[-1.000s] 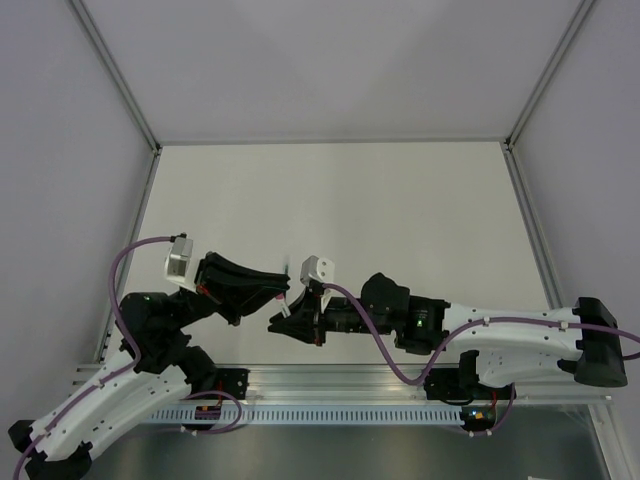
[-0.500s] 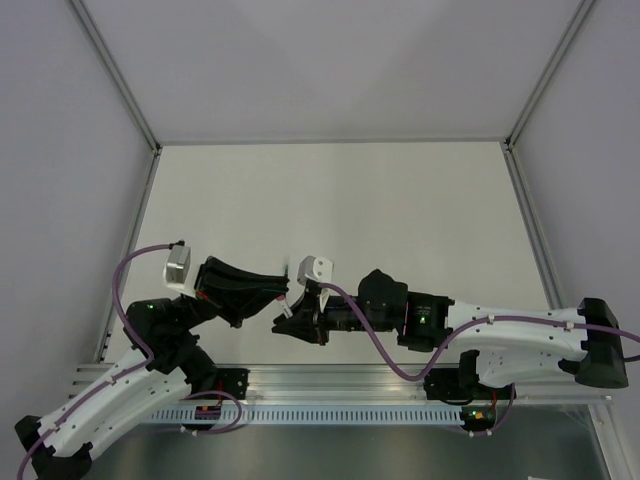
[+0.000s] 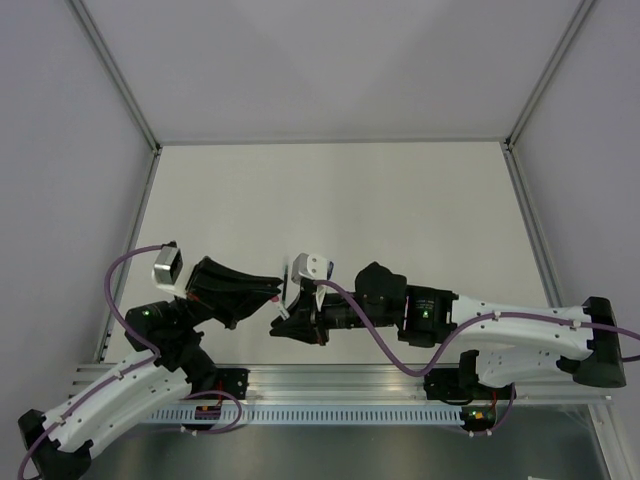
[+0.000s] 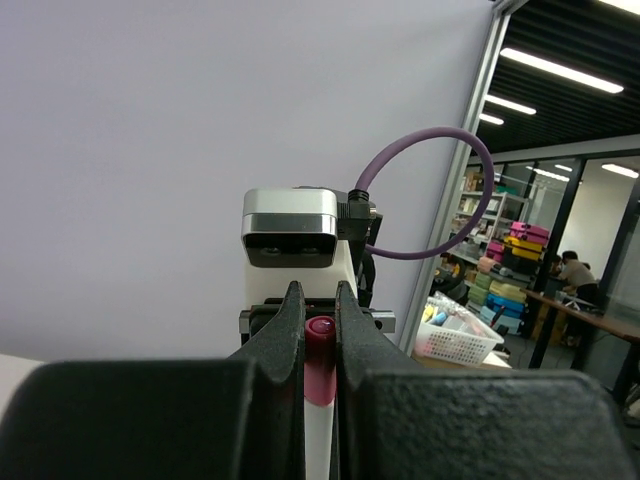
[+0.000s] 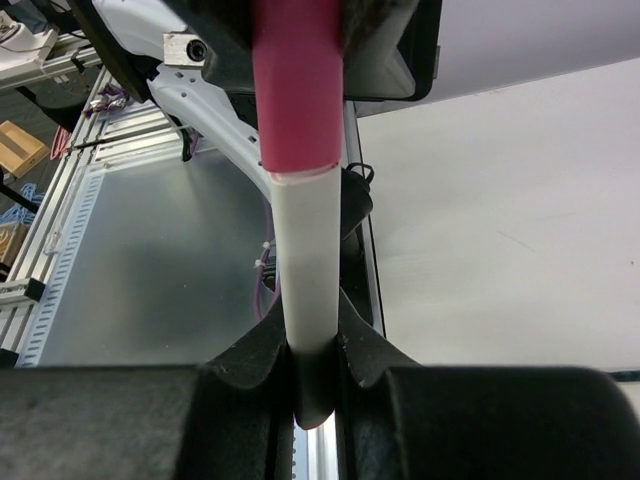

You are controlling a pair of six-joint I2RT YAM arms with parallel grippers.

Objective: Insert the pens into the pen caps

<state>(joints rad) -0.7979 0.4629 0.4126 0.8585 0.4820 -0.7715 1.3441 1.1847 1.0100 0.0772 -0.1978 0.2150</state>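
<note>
My left gripper (image 4: pixel 319 300) is shut on a red pen cap (image 4: pixel 320 345) that sits over the end of a white pen (image 4: pixel 318 440). My right gripper (image 5: pixel 315 360) is shut on the white barrel of that same pen (image 5: pixel 305 270), and the red cap (image 5: pixel 297 90) is at its far end between the left jaws. In the top view the left gripper (image 3: pixel 272 290) and right gripper (image 3: pixel 282 324) meet tip to tip above the table's near edge, and the pen is mostly hidden between them. Other pens or caps show in part on the table by the right gripper.
The beige table (image 3: pixel 400 200) lies beyond the arms, framed by aluminium posts and grey walls. A metal rail (image 3: pixel 340 385) runs along the near edge under both arms. Purple cables (image 3: pixel 375 340) loop over the wrists.
Both grippers, still joined on the pen, have shifted only slightly. The left wrist camera has swung further left.
</note>
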